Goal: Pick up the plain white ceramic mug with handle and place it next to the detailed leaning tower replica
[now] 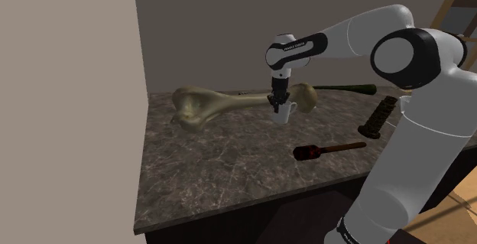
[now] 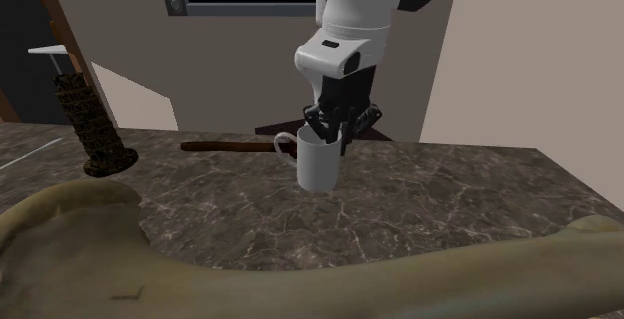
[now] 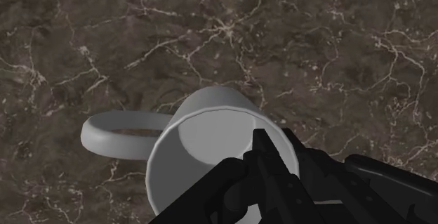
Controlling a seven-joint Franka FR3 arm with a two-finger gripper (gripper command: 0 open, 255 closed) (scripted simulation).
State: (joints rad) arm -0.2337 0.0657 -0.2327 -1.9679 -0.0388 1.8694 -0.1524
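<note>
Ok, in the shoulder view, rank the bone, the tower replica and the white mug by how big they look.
1. Bone, by far the largest.
2. Tower replica, dark, clearly longer than the mug.
3. White mug, smallest.
The tower sits nearer the camera, so that gap may be overstated.

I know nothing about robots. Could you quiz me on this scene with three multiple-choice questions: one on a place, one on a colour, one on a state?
1. In the second exterior view, where does the tower stand from the mug?
A. left
B. right
C. inside it

2. What colour is the mug?
A. red
B. white
C. green

3. What is the gripper doing?
A. open, far from the mug
B. shut on the mug's rim
C. shut on nothing

Answers:
1 A, the tower is near that view's left edge.
2 B, the mug is plain white in every view.
3 B, the gripper clasps the rim in the wrist view.
</note>
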